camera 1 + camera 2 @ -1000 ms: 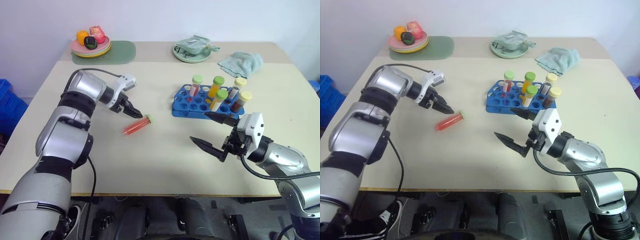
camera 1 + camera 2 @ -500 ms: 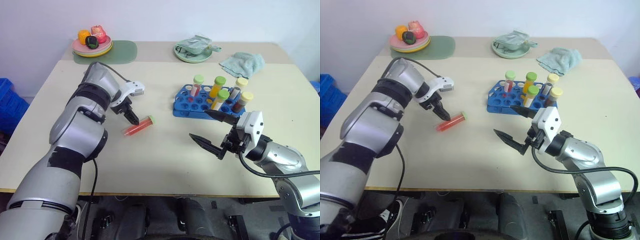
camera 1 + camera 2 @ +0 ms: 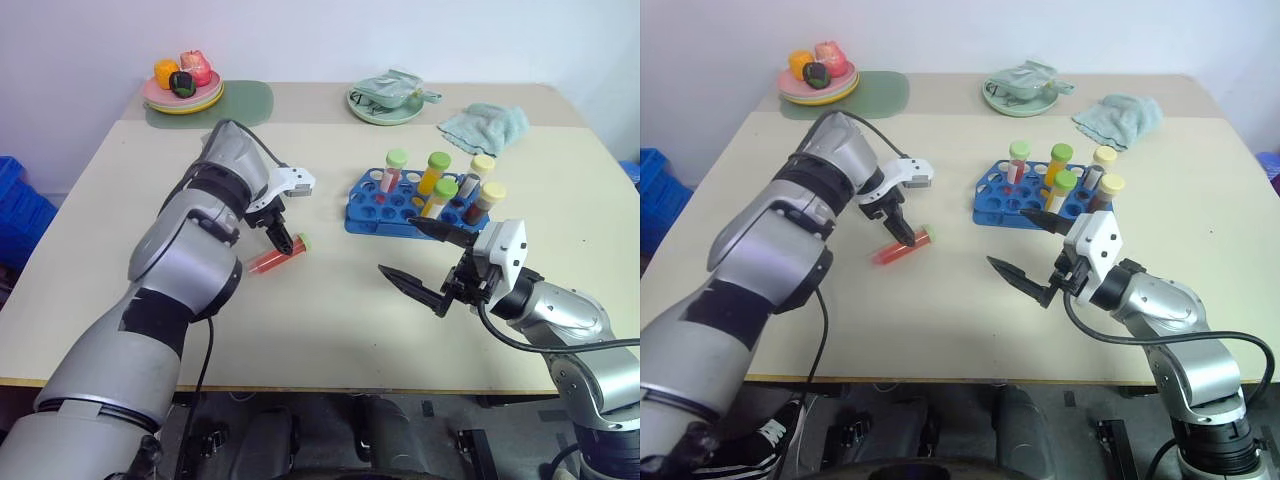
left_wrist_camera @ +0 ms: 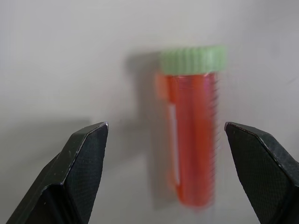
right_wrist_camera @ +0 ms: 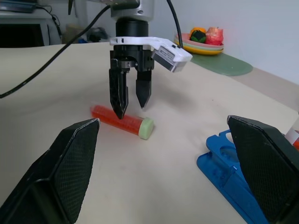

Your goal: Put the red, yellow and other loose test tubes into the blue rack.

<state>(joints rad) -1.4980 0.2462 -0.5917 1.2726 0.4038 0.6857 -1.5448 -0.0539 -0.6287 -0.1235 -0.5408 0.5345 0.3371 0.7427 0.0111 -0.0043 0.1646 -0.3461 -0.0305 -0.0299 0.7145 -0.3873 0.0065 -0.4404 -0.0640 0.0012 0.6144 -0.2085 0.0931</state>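
Since the earlier frames, the left hand (image 3: 282,238) has swung from the left of the red tube (image 3: 277,254) to a steep downward poise directly over it, fingers spread to either side of the tube's body and not yet touching it. That red tube lies on its side on the surface (image 3: 330,330) at centre-left of the frame, pale green cap pointing toward the blue rack (image 3: 372,214), well apart from it.

By my reading it is the one tube left to place: the rack at centre-right already holds five upright tubes, among them the yellow tube (image 3: 433,173) and the dark brown-red tube (image 3: 484,203). So two of three look done, with pick-up, carry and insertion remaining for the last.

Right hand (image 3: 424,260) hangs at lower right near the rack, fingers wide apart and empty.

Hard to make out: which rack holes are free nearest the hand, since standing tubes and the right hand's upper finger cover part of the grid.
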